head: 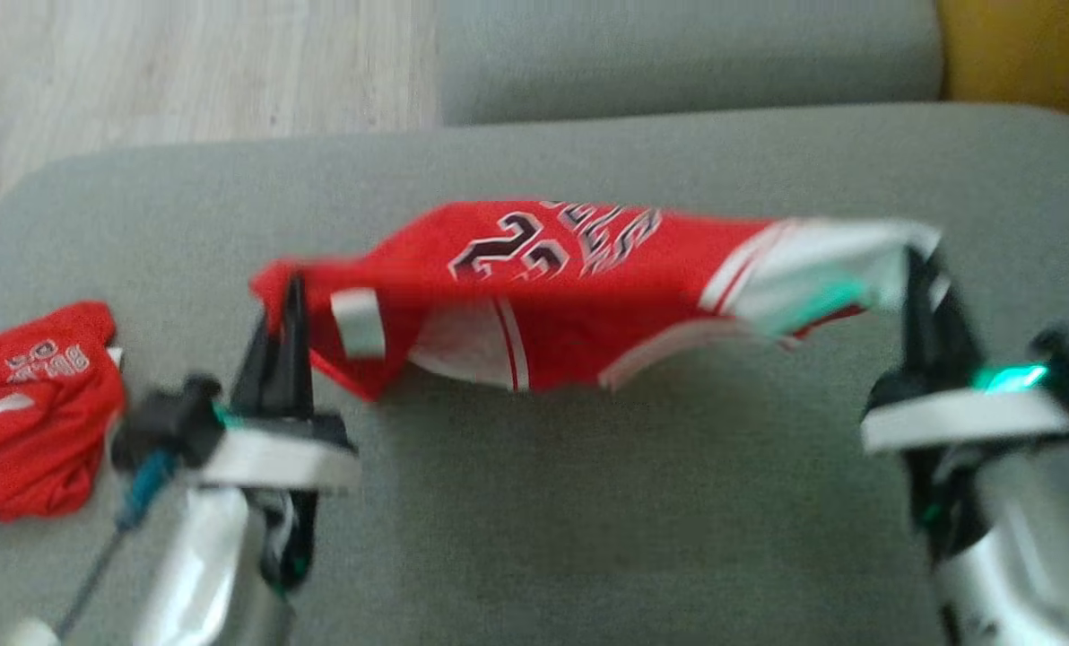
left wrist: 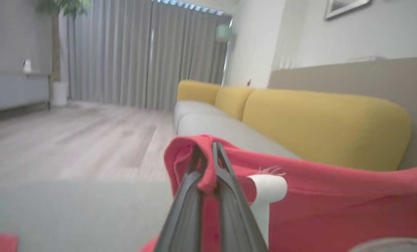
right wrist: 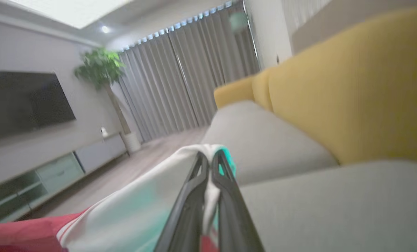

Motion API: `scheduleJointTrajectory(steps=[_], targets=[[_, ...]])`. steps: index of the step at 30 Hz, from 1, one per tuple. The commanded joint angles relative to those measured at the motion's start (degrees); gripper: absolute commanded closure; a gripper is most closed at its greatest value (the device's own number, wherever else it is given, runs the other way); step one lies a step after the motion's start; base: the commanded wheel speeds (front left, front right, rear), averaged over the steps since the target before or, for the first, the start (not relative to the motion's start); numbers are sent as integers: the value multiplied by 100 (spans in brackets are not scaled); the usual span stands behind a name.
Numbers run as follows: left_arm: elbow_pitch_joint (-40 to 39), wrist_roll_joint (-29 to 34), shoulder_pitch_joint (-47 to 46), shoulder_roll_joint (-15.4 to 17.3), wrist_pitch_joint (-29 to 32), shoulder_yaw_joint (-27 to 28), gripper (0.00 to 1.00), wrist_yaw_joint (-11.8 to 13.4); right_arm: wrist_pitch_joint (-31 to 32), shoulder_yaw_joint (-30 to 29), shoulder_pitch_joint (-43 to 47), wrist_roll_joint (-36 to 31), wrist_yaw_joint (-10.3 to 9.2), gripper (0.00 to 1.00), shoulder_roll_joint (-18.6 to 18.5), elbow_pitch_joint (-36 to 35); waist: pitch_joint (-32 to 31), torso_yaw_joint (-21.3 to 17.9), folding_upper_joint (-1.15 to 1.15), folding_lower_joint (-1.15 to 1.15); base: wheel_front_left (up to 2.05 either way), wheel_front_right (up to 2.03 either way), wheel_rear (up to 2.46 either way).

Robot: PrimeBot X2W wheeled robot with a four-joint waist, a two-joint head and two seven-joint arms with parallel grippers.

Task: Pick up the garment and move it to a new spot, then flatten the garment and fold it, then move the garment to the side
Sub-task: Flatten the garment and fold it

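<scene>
Left gripper [left wrist: 205, 154]: fingers closed flat together, with a fold of red cloth pinched between the tips and draped over them. The grip is on the left corner of the jersey [head: 534, 287], next to a white tag.

Right gripper [right wrist: 209, 159]: fingers closed likewise, with a white strip of the same jersey nipped between them. The white cloth here shows a green tint.

Head view: the left gripper is at 8 o'clock and the right gripper at 3 o'clock, tips pointing to 12. The jersey is stretched between them across the centre, raised off the grey seat cushion [head: 534, 538]. Its middle sags and a shadow lies beneath it. The number and lettering face up; the picture is blurred, so the digits cannot be read with confidence.

A second red garment [head: 32, 422] lies crumpled on the cushion at 9 o'clock, just beside the left wrist and apart from the jersey.

The wooden floor [head: 185, 72] is at 11 o'clock and the yellow backrest [head: 1028, 54] at 1 o'clock.
</scene>
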Motion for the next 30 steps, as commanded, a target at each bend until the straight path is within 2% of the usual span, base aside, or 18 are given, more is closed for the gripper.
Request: scheduleJointTrajectory(steps=[1,7,12,17,20,24,27,30], targets=[[-335,-82,-660,321,-29,5,100,-30,-38,54,-548,165,-5,100,-250,-456,-196,-67,0,0,0,0,0],[-500,-373,-2161,1004,-29,-284,100,-32,-24,175,-1746,584,-5,100,-878,-1040,-366,-115,0,0,0,0,0],[-354,-547,-2945,1175,111,-386,100,-32,281,264,-2504,681,-5,100,-1091,-1036,-315,-127,0,0,0,0,0],[95,-688,-3608,1163,484,-659,100,-32,622,353,-3313,363,-5,100,-1165,-560,83,-110,0,0,0,0,0],[415,-750,-3941,1074,586,-724,100,-27,676,337,-3812,178,-5,100,-1026,-164,510,-123,0,0,0,0,0],[891,-507,-4517,1046,328,-766,100,98,420,343,-4671,-251,-5,100,-878,444,1015,-176,0,0,0,0,0],[1090,-346,-5056,972,49,-627,100,283,128,5,-5373,-581,-5,100,-821,922,1271,-191,0,0,0,0,0],[1051,-325,-5343,827,-21,-387,100,359,-3,-366,-5851,-793,-5,100,-790,1297,1364,-191,0,0,0,0,0]])
